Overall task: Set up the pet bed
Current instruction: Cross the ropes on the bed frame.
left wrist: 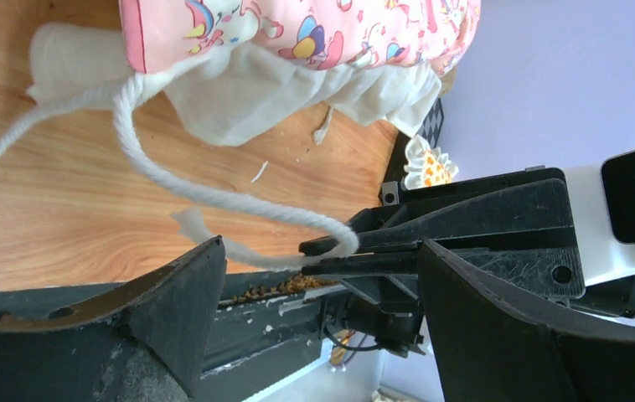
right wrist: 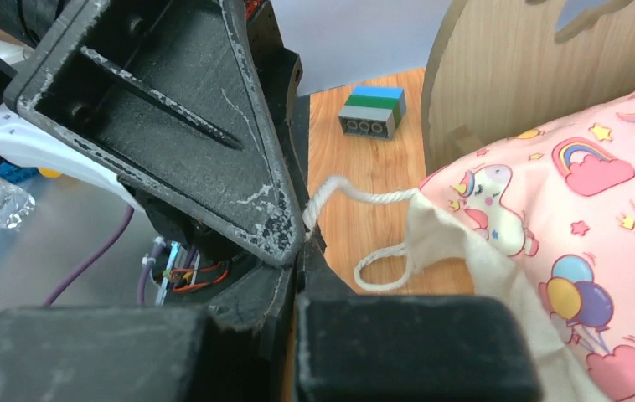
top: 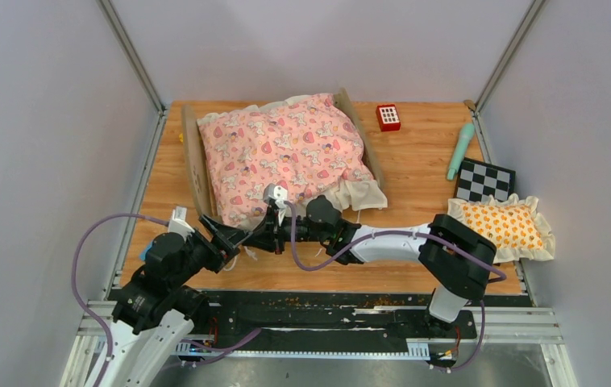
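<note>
At the front edge of the table (top: 415, 161), near the left arm's base, both grippers meet tip to tip just in front of the pet bed (top: 195, 165).

Right gripper (right wrist: 302, 243): jaws clenched on a white cord (left wrist: 214, 198). The cord runs in a loose loop from the quilt's cream ruffle (left wrist: 239, 92) across the wood and ends pinched in those fingertips. A second, smaller loop of it lies flat on the table beside the ruffle.

Left gripper (left wrist: 321, 251): jaws released and spread wide, nothing held. The right gripper's closed fingertips and the cord end sit in the gap between its fingers. Can't tell if either finger touches the cord.

The pet bed stands at the rear left-centre of the table. The pink unicorn quilt (top: 286, 153) is puffed up over the whole frame, and the wood side panels show at the left and right. The ruffle spills off the near-right corner onto the table. The right wrist view shows the rounded headboard (right wrist: 498, 67) upright behind the quilt, with its cutout partly in frame.

Elsewhere:
- red block (top: 388, 117) just right of the bed's far end
- teal tool (top: 460, 151) by the right wall
- checkerboard (top: 485, 181) below the tool
- orange pillow (top: 505, 226) at the right edge, overlapping the board's near side
- small grey-green-blue block (right wrist: 373, 113) on the wood next to the headboard
</note>
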`<state>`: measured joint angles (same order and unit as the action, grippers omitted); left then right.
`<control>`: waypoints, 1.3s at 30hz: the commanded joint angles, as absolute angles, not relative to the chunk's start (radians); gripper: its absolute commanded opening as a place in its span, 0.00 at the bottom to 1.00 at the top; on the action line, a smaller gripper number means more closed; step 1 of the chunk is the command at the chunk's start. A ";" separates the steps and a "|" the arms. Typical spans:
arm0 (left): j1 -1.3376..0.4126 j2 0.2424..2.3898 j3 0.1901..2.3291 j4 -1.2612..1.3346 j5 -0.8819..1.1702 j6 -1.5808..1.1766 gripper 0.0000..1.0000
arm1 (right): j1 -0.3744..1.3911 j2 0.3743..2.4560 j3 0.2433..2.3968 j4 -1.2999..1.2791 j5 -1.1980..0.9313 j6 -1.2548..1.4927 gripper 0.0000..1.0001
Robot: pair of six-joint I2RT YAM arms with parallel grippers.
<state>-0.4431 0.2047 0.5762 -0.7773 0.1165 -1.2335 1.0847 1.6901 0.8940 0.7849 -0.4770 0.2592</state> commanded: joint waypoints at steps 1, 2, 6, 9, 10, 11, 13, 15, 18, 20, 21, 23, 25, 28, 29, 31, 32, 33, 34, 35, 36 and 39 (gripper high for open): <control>-0.439 0.205 0.554 -0.694 0.154 -1.320 0.90 | 1.105 1.637 0.892 0.794 -0.528 0.222 0.00; -0.439 0.210 0.555 -0.691 0.146 -1.312 0.90 | 1.108 1.637 0.892 0.789 -0.537 0.216 0.00; -0.439 0.245 0.577 -0.691 0.119 -1.274 0.89 | 1.119 1.630 0.886 0.766 -0.548 0.194 0.00; -0.439 0.263 0.593 -0.703 0.097 -1.242 0.86 | 1.125 1.619 0.878 0.745 -0.549 0.176 0.00; -0.439 0.263 0.595 -0.709 0.090 -1.236 0.84 | 1.126 1.614 0.872 0.740 -0.548 0.172 0.00; -0.439 0.263 0.597 -0.713 0.082 -1.234 0.82 | 1.129 1.610 0.870 0.736 -0.547 0.168 0.00; -0.439 0.253 0.597 -0.717 0.067 -1.232 0.73 | 1.129 1.602 0.862 0.731 -0.543 0.162 0.00; -0.439 0.244 0.597 -0.723 0.056 -1.234 0.63 | 1.129 1.600 0.859 0.724 -0.540 0.157 0.00; -0.439 0.232 0.600 -0.732 0.047 -1.235 0.50 | 1.130 1.608 0.861 0.716 -0.539 0.153 0.00; -0.439 0.228 0.601 -0.730 0.049 -1.230 0.41 | 1.131 1.617 0.865 0.716 -0.543 0.154 0.00; -0.439 0.227 0.601 -0.728 0.050 -1.225 0.35 | 1.130 1.622 0.869 0.715 -0.545 0.155 0.00; -0.439 0.228 0.607 -0.731 0.044 -1.206 0.26 | 1.130 1.627 0.874 0.714 -0.551 0.155 0.01; -0.439 0.228 0.621 -0.738 0.031 -1.179 0.15 | 1.131 1.624 0.874 0.710 -0.552 0.155 0.05; -0.439 0.234 0.651 -0.760 0.002 -1.127 0.00 | 1.131 1.613 0.873 0.692 -0.551 0.145 0.12; -0.439 0.237 0.660 -0.766 0.002 -1.109 0.00 | 1.131 1.610 0.873 0.688 -0.550 0.141 0.16; -0.439 0.250 0.677 -0.782 -0.017 -1.061 0.00 | 1.131 1.608 0.871 0.685 -0.550 0.138 0.22; -0.439 0.259 0.686 -0.787 -0.020 -1.042 0.00 | 1.130 1.608 0.871 0.686 -0.550 0.137 0.24; -0.439 0.267 0.699 -0.790 -0.016 -1.018 0.00 | 1.130 1.607 0.870 0.686 -0.549 0.135 0.25; -0.439 0.276 0.711 -0.798 -0.013 -0.997 0.00 | 1.130 1.607 0.869 0.686 -0.547 0.135 0.26; -0.439 0.286 0.726 -0.810 -0.012 -0.974 0.00 | 1.130 1.605 0.870 0.685 -0.544 0.135 0.26; -0.439 0.299 0.743 -0.824 -0.015 -0.948 0.00 | 1.129 1.603 0.869 0.687 -0.538 0.135 0.26; -0.439 0.345 0.806 -0.887 -0.040 -0.869 0.00 | 1.129 1.590 0.862 0.702 -0.519 0.141 0.26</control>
<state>-0.4423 0.2909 0.7181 -0.8192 -0.0013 -1.0142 1.1248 1.6310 0.8642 0.6846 -0.5323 0.1516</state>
